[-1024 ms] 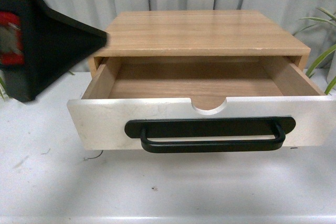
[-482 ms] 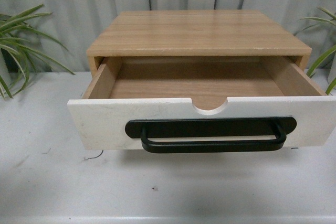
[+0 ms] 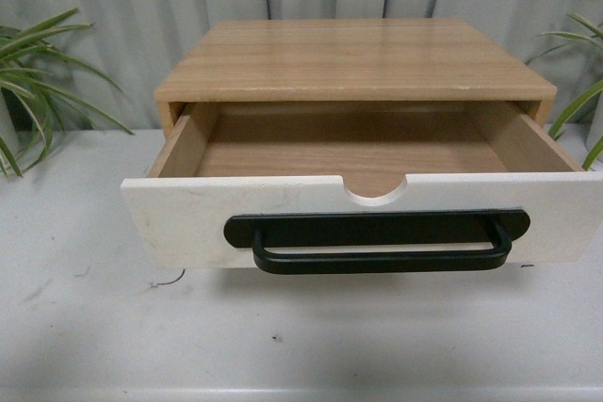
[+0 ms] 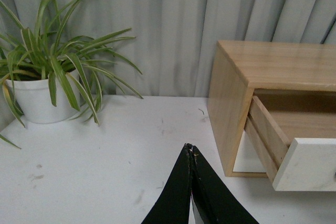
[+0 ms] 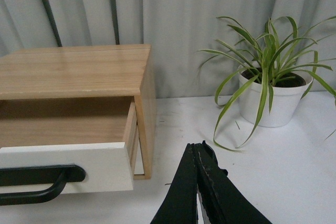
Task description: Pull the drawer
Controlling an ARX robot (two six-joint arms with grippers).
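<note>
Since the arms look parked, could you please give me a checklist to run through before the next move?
1. Drawer pulled out of the cabinet: ok.
2. Handle free of either tool: ok.
3. Left tool shut, holding nothing: ok.
4. Right tool shut, holding nothing: ok.
5. Drawer interior empty: ok.
6. Drawer at full travel: cannot tell.

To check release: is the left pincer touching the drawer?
Apart. The left wrist view shows the shut left pincer over bare table, clear of the drawer.
</note>
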